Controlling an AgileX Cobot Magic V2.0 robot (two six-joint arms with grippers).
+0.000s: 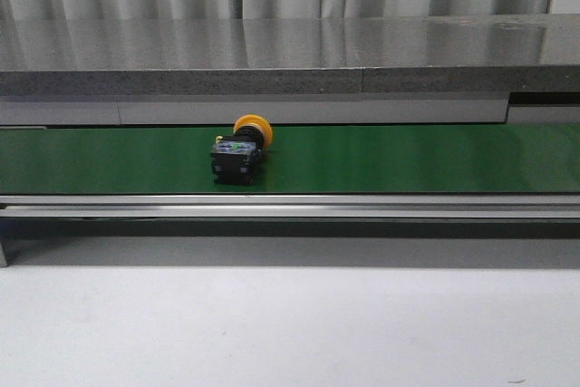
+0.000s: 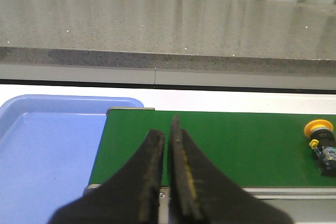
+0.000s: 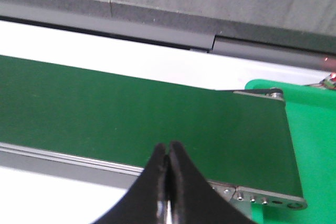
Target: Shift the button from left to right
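The button, with a round orange-yellow cap on a dark blocky base, lies on its side on the green conveyor belt, a little left of the middle in the front view. It also shows at the far edge of the left wrist view. My left gripper is shut and empty, near the belt's left end, well apart from the button. My right gripper is shut and empty over the belt's front rail near its right end. Neither gripper shows in the front view.
A blue tray sits past the belt's left end. A green bin sits past the belt's right end. A grey stone-look shelf runs behind the belt. A white tabletop lies in front of it.
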